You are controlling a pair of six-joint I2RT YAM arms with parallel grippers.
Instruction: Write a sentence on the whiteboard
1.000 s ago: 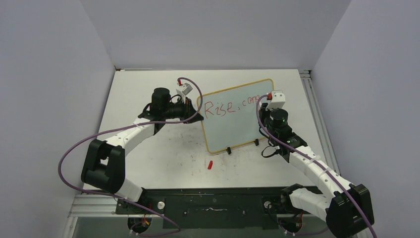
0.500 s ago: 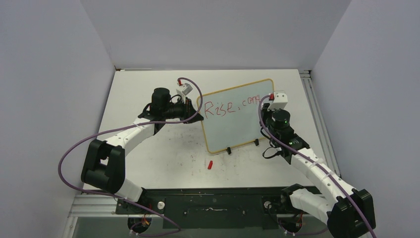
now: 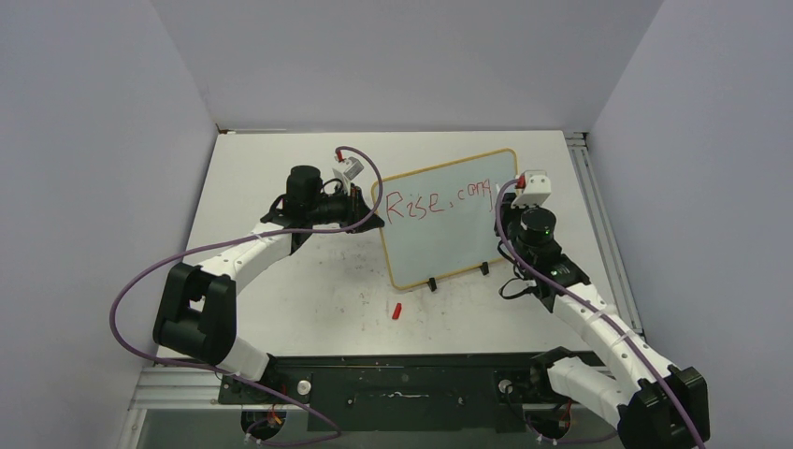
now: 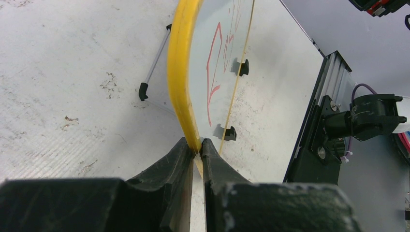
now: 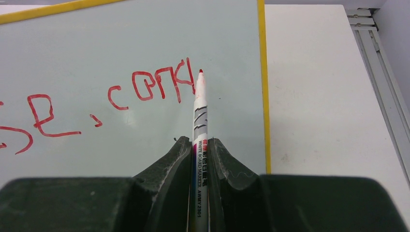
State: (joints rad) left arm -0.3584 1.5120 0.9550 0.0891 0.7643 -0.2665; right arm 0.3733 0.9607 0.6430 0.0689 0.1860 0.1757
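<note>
The whiteboard (image 3: pixel 447 238) stands tilted on the table, its pale face ringed by a thin yellow-wood frame (image 4: pixel 181 72). My left gripper (image 3: pixel 372 208) (image 4: pixel 197 145) is shut on the board's left edge. The sentence (image 3: pixel 438 199) (image 5: pixel 150 87) runs in red along the top and reads "Rise, con" plus one more partly drawn letter. My right gripper (image 3: pixel 512 198) (image 5: pixel 199 142) is shut on a white whiteboard marker (image 5: pixel 200 104). Its red tip sits just right of the last stroke, near the board's right edge. I cannot tell whether the tip touches the surface.
A red marker cap (image 3: pixel 397 311) lies on the table in front of the board. Two black clip feet (image 3: pixel 431 284) (image 3: pixel 483 268) hold the board's lower edge, and a thin prop leg (image 4: pixel 153 65) stands behind it. A metal rail (image 3: pixel 598 215) runs along the table's right side.
My right gripper has moved to the right along the board with the marker, and the red lettering has grown by a stroke or two. The left gripper and the board have not moved.
</note>
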